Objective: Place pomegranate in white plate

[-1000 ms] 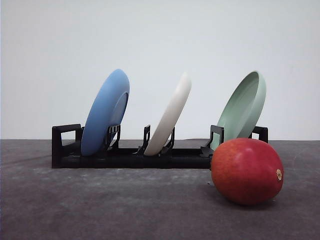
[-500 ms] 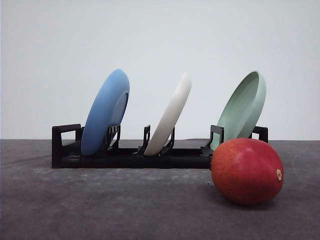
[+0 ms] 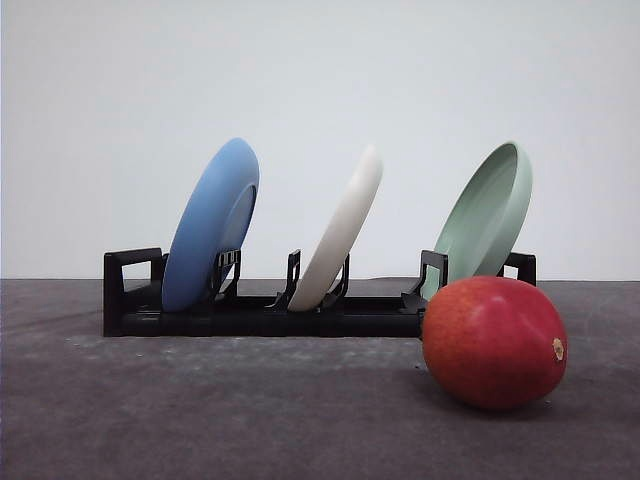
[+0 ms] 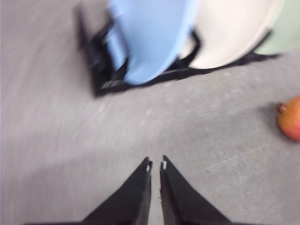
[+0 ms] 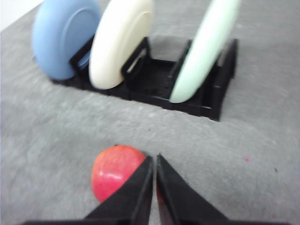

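Pomegranate [image 3: 494,343] sits on the grey table [image 3: 250,410], in front of the right end of the black rack [image 3: 250,315], not in any plate. White plate [image 3: 342,228] stands tilted on edge in the rack's middle slot, blue plate [image 3: 211,224] in the left slot, pale green plate [image 3: 486,214] in the right. All three hold nothing. Right gripper [image 5: 154,159] hangs just beside the fruit, jaws pressed together, empty. Left gripper [image 4: 156,164] hovers over bare table, jaws nearly together, gripping nothing.
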### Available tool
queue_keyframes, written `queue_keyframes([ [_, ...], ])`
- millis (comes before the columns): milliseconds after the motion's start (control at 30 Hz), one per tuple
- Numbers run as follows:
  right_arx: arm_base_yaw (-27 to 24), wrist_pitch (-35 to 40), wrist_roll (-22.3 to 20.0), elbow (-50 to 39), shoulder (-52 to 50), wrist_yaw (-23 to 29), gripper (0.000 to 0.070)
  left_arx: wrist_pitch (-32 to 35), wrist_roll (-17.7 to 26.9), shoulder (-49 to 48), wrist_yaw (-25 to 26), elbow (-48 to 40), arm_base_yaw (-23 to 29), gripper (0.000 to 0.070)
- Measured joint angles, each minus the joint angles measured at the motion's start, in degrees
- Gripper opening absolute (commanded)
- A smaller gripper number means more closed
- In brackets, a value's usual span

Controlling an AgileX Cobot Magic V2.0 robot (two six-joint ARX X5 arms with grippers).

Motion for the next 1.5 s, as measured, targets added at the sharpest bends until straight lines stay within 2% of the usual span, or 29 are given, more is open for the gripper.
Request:
queue_keyframes([
  [133,1.4,0.0,-2.4,0.0,0.0,-0.1,0.0009,2.1,5.8,0.4,0.0,0.0,-2.1,0.0015],
  [200,1.5,0.0,-2.9,0.0,0.0,-0.1,0.0041,2.6,7.4,0.4,0.0,0.1,-2.4,0.0039],
  [233,1.5,0.1,-3.1,0.0,0.0,-0.1,0.0089,2.6,7.8,0.4,0.0,0.1,-2.5,0.0080],
  [333,1.5,0.8,-3.3,0.0,0.0,-0.1,0.0352,2.6,8.4,0.4,0.4,0.1,-2.5,0.0356],
  [400,1.5,1.4,-3.3,0.0,0.0,-0.1,0.0389,2.8,8.6,0.3,0.6,0.1,-2.5,0.0407],
  [633,1.5,3.5,-3.2,0.0,0.0,-0.1,0.0389,6.9,9.1,0.3,2.4,0.1,-3.9,0.0406],
  [833,1.5,3.5,-3.0,0.0,0.0,-0.1,0.0389,13.8,12.0,3.0,2.8,0.1,-8.6,0.0406],
  [1000,1.5,3.5,-2.7,0.0,0.0,-0.1,0.0389,20.6,12.5,8.6,2.7,0.1,-13.1,0.0404],
  [1233,1.5,3.5,-2.7,0.0,0.0,-0.1,0.0389,33.1,12.9,18.8,0.1,0.1,-18.2,0.0394],
  [1500,1.5,3.5,-2.7,0.1,0.0,-0.1,0.0389,52.6,10.8,31.0,-4.0,0.1,-22.7,0.0394],
])
